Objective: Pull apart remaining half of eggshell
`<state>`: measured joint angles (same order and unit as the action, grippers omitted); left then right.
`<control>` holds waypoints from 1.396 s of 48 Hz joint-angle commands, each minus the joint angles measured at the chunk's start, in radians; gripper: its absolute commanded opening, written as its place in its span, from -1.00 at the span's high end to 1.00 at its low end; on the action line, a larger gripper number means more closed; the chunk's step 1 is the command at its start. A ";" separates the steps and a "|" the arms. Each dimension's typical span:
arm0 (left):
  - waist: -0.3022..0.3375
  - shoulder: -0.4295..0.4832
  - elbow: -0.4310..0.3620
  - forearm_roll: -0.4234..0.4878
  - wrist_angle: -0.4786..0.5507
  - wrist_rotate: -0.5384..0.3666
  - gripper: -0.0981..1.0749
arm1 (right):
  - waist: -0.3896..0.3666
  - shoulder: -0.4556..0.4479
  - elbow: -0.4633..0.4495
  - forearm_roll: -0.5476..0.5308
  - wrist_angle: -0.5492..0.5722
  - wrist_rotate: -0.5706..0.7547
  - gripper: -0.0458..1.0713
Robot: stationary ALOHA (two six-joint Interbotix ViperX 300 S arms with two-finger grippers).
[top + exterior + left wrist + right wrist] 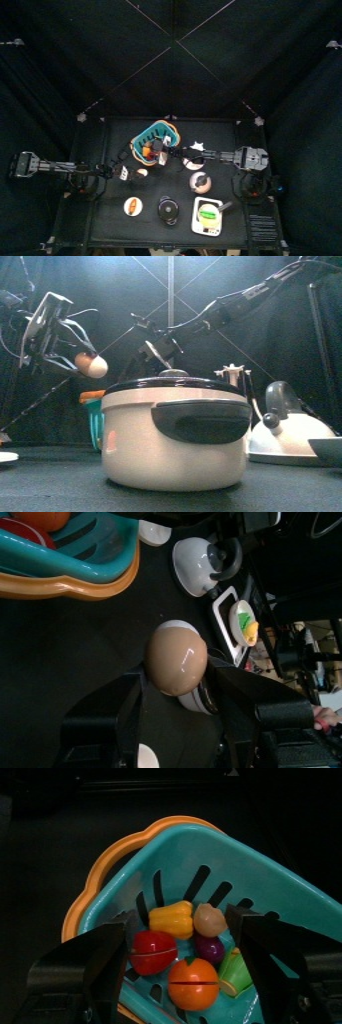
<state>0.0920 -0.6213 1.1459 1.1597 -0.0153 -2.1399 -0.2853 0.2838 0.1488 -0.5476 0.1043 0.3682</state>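
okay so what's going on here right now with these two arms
The left gripper is holding a tan egg between its jaws, lifted above the black table. The right gripper hangs open over a teal basket of toy fruit and vegetables and holds nothing. In the front view a white cooking pot and a kettle stand close to the camera.

Dim overall, black curtains swallow light. Soft glare on cooking pot [174, 431] and kettle [287, 421]; wrist views blurry near edges.
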 commanded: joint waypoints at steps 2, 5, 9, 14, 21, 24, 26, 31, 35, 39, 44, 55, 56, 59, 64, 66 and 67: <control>0.005 0.000 -0.021 0.003 -0.002 0.002 0.22 | 0.012 -0.072 0.015 -0.002 0.049 -0.008 -0.86; 0.003 0.000 -0.021 0.005 -0.002 0.002 0.22 | 0.037 -0.095 0.044 0.000 0.061 -0.008 -0.86; 0.008 0.000 -0.025 0.005 -0.002 0.002 0.22 | 0.081 -0.123 0.074 -0.002 0.054 -0.009 -0.86; 0.017 0.000 -0.029 0.005 -0.002 0.002 0.22 | 0.133 -0.129 0.091 -0.017 0.025 -0.009 -0.86; 0.021 0.000 -0.038 0.005 -0.002 0.002 0.22 | 0.195 -0.115 0.081 -0.067 0.014 -0.002 -0.86; 0.021 0.000 -0.041 0.005 -0.002 0.002 0.22 | 0.206 -0.103 0.067 -0.075 0.014 0.000 -0.86; 0.021 0.000 -0.043 0.005 -0.002 0.002 0.22 | 0.209 -0.097 0.060 -0.074 0.015 0.000 -0.86; 0.020 0.000 -0.046 0.003 -0.002 0.002 0.22 | 0.206 -0.087 0.040 -0.075 0.015 0.002 -0.86; 0.020 0.000 -0.048 0.000 -0.002 0.000 0.22 | 0.202 -0.071 0.017 -0.077 0.014 -0.002 -0.86; 0.020 0.000 -0.049 -0.006 -0.002 0.000 0.22 | 0.202 -0.055 -0.008 -0.077 0.012 -0.008 -0.86; 0.020 0.000 -0.049 -0.009 -0.002 0.002 0.22 | 0.202 -0.040 -0.028 -0.078 0.012 -0.009 -0.85; 0.021 0.000 -0.044 -0.008 0.023 0.000 0.22 | 0.207 -0.025 -0.040 -0.087 0.012 -0.009 -0.77; 0.020 0.000 -0.046 -0.009 0.023 0.000 0.22 | 0.209 -0.025 -0.038 -0.091 0.012 -0.009 -0.76; 0.021 0.000 -0.044 -0.009 0.025 0.000 0.22 | 0.207 -0.025 -0.038 -0.097 0.012 -0.009 -0.68; 0.020 0.000 -0.043 -0.009 0.025 0.000 0.22 | 0.207 -0.025 -0.043 -0.097 0.012 -0.008 -0.52; 0.021 0.000 -0.043 -0.009 0.025 0.000 0.22 | 0.209 -0.025 -0.044 -0.097 0.011 -0.008 -0.48; 0.021 0.000 -0.043 -0.009 0.025 0.000 0.22 | 0.209 -0.025 -0.046 -0.097 0.009 -0.008 -0.46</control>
<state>0.1104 -0.6213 1.1259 1.1505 0.0107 -2.1414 -0.0752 0.2823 0.1350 -0.6443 0.1243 0.3605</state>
